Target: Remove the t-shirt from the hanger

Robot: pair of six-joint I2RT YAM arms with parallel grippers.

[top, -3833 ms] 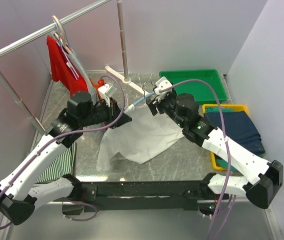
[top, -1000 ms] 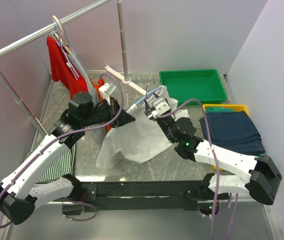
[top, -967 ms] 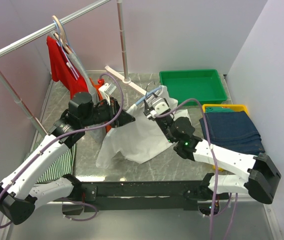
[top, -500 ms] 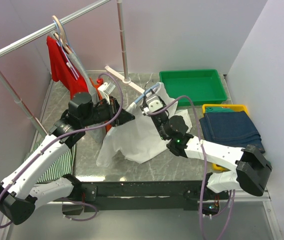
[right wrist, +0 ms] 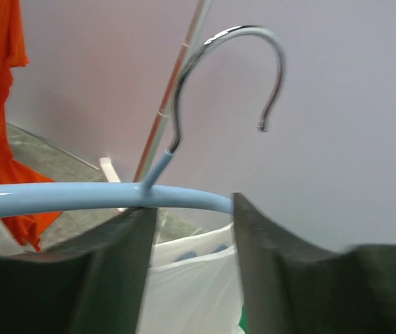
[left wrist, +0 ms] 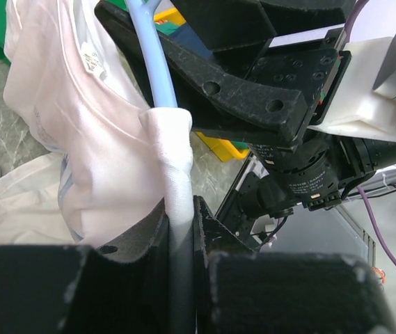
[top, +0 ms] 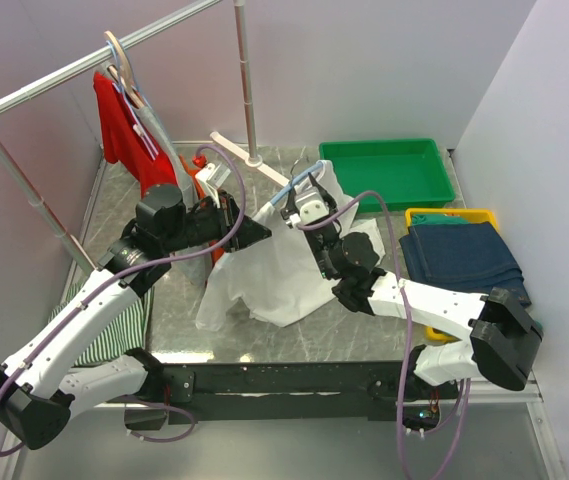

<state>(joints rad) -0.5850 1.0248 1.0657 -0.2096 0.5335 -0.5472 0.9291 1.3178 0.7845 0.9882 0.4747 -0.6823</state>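
Two grippers meet at the hanger (top: 291,191), raised above the middle of the worktop (top: 364,335). Left gripper (left wrist: 181,229): jaws closed tight on a bunched fold of the white t-shirt (left wrist: 93,153), which is wrapped round the light-blue hanger arm. Right gripper (right wrist: 194,209): jaws about half open, with the hanger arm crossing their tips below the chrome hook (right wrist: 239,62). It is not clamped yet. The t-shirt's lower part lies on the worktop centre.

Metal rail (top: 94,62) at back left carries a red garment (top: 124,125). Green tray (top: 394,175) at back right. Beside it, yellow tray (top: 434,213) holds folded blue cloth (top: 464,262). Striped fabric (top: 114,330), possibly a shirt, lies near left.
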